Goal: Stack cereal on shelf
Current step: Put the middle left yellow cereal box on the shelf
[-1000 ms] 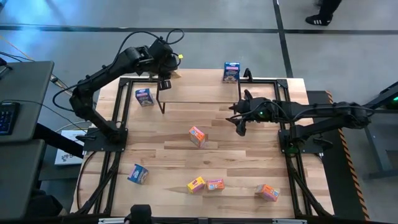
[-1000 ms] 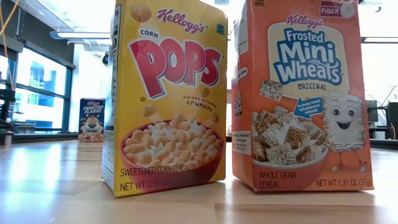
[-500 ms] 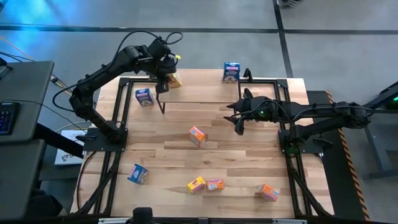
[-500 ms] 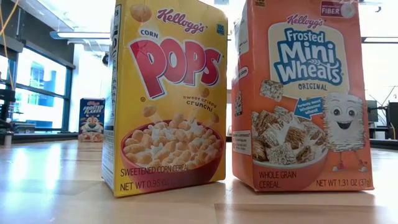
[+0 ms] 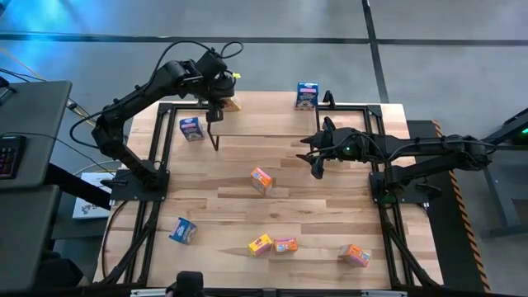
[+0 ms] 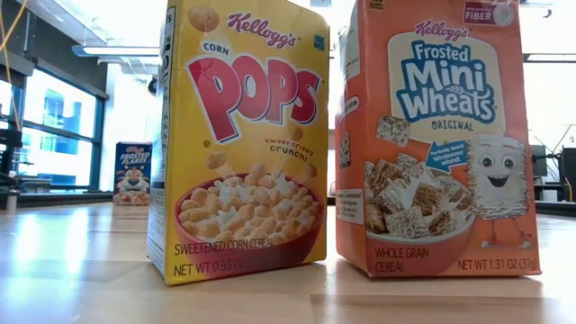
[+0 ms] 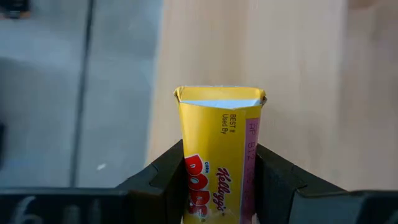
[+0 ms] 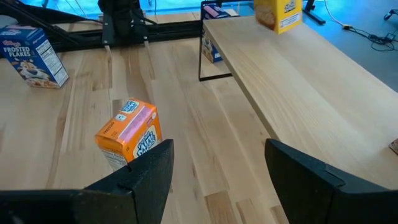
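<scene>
My left gripper (image 5: 219, 106) is shut on a yellow Corn Pops box (image 5: 230, 105) over the left end of the shelf (image 5: 289, 124), a light plank on thin black legs. The right wrist view shows that box (image 8: 278, 14) tilted at the plank's far end (image 8: 298, 81). My right gripper (image 5: 318, 162) is open above the table, just off the shelf's near edge. An orange box (image 8: 127, 134) lies on the table ahead of it. Other cereal boxes stand around the table: blue (image 5: 191, 128), blue (image 5: 307, 95), orange (image 5: 262, 180). My left gripper pinches the yellow box between its two fingers (image 7: 163, 177), one on each long side (image 7: 186, 168) of the box. The box's sealed top end (image 7: 219, 96) points away from the wrist. Seen from the right wrist, the box is tilted; whether it touches the plank, I cannot tell.
Near the front edge stand a blue box (image 5: 183, 231), a yellow one (image 5: 260, 244) and two orange ones (image 5: 285, 245) (image 5: 355, 255). The low view is filled by a yellow box (image 6: 243, 144) and an orange box (image 6: 436, 139). A blue box (image 8: 214, 46) stands by the shelf's leg.
My left gripper has shifted a little toward the table's near edge with the yellow box, staying over the shelf's left end. The right arm and the boxes on the table have kept still.
</scene>
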`<act>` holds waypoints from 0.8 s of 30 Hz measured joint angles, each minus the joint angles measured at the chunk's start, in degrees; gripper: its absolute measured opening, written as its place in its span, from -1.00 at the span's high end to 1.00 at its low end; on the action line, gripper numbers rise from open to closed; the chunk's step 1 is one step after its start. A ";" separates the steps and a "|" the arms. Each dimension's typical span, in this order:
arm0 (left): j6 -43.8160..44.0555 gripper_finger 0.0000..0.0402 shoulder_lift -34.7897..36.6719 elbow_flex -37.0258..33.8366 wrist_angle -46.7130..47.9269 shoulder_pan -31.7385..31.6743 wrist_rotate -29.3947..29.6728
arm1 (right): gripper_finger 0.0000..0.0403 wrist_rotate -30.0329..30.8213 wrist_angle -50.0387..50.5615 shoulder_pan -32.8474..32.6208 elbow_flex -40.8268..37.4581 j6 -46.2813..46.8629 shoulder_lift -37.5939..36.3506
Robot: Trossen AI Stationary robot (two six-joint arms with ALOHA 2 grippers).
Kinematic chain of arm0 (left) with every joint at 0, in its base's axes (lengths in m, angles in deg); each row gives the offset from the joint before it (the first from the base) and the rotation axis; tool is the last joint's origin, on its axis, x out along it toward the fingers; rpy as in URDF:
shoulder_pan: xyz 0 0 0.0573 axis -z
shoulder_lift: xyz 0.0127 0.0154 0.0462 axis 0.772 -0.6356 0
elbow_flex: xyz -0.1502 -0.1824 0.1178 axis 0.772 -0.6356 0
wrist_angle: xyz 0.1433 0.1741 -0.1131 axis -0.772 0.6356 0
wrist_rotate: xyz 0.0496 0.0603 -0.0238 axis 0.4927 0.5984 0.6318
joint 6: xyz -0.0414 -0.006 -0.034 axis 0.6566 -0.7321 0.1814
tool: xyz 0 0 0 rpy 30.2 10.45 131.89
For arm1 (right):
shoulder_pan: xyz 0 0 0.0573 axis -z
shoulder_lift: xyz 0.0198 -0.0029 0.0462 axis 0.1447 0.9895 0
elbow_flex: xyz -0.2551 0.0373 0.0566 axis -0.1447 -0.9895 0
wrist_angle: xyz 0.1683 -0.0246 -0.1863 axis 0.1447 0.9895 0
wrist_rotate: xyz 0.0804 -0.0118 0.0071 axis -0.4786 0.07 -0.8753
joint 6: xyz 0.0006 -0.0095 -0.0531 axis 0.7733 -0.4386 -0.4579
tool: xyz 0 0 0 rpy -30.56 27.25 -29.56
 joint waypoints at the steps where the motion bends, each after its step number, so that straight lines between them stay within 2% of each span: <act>1: -0.31 0.33 -0.19 -0.02 0.01 0.00 1.34 | -0.22 0.00 0.00 0.00 0.00 0.00 0.00; 3: -0.52 0.33 -0.82 -0.02 -0.01 -0.13 3.09 | -0.22 0.00 0.02 0.00 0.00 0.00 0.00; 11: -0.61 0.32 -3.56 0.15 -0.81 -0.78 2.63 | -0.22 -0.26 0.05 0.00 0.00 -0.02 0.00; 24: -0.89 0.32 -3.37 0.07 -1.84 -1.29 2.21 | -0.22 -0.46 0.09 0.00 0.00 -0.02 0.00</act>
